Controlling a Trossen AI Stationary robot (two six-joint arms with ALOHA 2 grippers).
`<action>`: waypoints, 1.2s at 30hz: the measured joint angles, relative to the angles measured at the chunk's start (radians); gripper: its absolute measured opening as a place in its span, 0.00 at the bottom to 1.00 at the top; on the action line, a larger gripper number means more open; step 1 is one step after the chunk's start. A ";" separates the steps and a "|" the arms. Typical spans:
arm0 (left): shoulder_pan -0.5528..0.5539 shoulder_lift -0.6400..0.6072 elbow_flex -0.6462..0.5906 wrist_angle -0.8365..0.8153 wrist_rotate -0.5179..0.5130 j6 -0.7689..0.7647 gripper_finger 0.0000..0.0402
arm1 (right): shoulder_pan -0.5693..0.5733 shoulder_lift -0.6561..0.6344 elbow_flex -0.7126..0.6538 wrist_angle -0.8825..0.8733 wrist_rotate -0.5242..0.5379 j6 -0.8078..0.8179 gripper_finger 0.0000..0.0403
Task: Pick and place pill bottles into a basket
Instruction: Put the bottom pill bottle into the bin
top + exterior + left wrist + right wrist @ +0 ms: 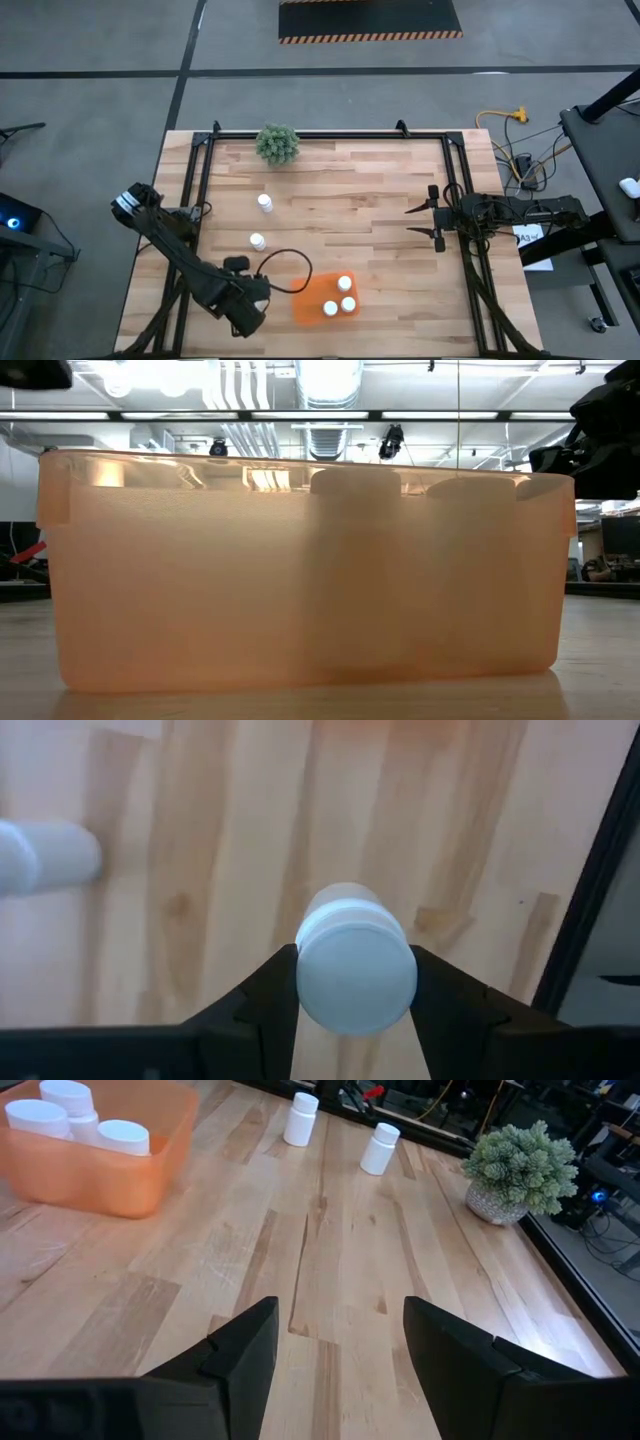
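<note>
My left claw is clamped on a pill bottle, one finger on each side of its white cap, because the cap is the part a two-finger pinch can trap squarely. In the high view this claw sits just beside the basket, off its short end on my left-arm side, so I judge the carry to the basket will be brief.

The basket lies near the front edge of the surface and already holds three bottles, bunched toward its far end from my left claw (which leaves bare orange floor on the near side for this one). Two more bottles stand loose behind the basket: one near it, another further back toward the green plant at the rear edge.

A black cable loops over the surface between my left arm and the basket; it could snag on the way over.

My right claw waits well off to the basket's other side, fingers standing apart, holding nothing.
</note>
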 joint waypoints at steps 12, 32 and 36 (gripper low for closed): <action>0.093 0.000 0.143 -0.042 -0.088 0.242 0.35 | 0.000 0.000 0.000 0.000 0.000 0.000 0.51; 0.236 0.138 0.343 -0.038 -0.110 0.542 0.35 | 0.000 0.000 0.000 0.000 0.000 0.000 0.51; 0.242 0.235 0.451 -0.043 -0.110 0.633 0.35 | 0.000 0.000 0.000 0.001 0.000 0.000 0.51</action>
